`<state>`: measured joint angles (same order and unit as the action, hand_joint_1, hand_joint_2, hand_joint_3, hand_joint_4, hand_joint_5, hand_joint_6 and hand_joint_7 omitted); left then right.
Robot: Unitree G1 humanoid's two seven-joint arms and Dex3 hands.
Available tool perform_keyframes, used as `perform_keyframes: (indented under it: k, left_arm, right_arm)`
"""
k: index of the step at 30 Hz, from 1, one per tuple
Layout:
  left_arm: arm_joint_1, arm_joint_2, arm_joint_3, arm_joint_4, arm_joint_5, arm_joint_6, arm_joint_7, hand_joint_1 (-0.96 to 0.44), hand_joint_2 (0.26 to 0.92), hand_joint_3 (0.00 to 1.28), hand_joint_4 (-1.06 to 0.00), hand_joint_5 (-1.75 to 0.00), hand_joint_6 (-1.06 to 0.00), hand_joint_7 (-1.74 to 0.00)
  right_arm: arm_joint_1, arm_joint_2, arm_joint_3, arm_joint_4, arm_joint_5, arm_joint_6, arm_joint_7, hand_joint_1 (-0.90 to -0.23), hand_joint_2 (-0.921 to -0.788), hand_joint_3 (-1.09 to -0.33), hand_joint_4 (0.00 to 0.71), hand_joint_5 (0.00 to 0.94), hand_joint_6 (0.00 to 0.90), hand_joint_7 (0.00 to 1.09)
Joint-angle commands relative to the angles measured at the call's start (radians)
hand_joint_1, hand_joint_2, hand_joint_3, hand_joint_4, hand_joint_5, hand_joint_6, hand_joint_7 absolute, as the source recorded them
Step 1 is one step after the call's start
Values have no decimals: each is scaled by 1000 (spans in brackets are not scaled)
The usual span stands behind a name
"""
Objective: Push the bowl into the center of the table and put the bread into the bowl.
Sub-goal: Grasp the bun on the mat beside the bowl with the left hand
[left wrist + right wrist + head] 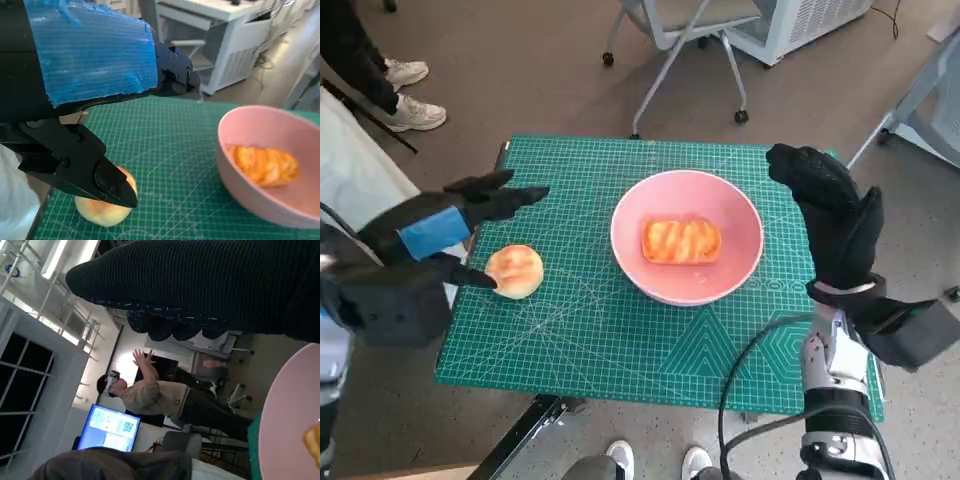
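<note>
The soft, light round bread (514, 270) lies on the mat below the left hand's (430, 232) spread fingers (107, 185); grip its sides gently

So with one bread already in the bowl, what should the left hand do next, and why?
Probably close the left hand on the round bread and lift it. That bread lies on the mat beside the pink bowl, and the hand's fingers are spread open above it, not yet touching it.

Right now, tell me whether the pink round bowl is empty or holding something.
Holding something: the pink round bowl stands upright on the green cutting mat with one orange-toasted oblong bread piece lying inside; a round bun sits outside.
</note>
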<state>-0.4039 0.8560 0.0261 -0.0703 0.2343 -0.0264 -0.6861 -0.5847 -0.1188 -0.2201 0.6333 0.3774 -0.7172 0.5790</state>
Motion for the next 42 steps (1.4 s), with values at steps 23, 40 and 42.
perform_keyframes:
  k: [23,40,42]
  left_arm:
    - [-86,-80,-200,309,169,-9,66,141,744,12,-33,-2,-228,-5]
    - [-154,-137,-327,459,315,115,76,150,789,33,-202,-19,-350,-23]
    - [-157,-141,-341,469,346,121,102,148,802,43,-265,-19,-414,-29]
  right_arm:
    - [6,-20,-14,20,12,15,33,-661,-921,-772,184,0,81,499]
    - [19,-24,-12,0,0,16,15,-652,-921,-780,180,0,73,508]
    - [20,-24,-11,-2,0,18,13,-653,-921,-781,180,0,72,509]
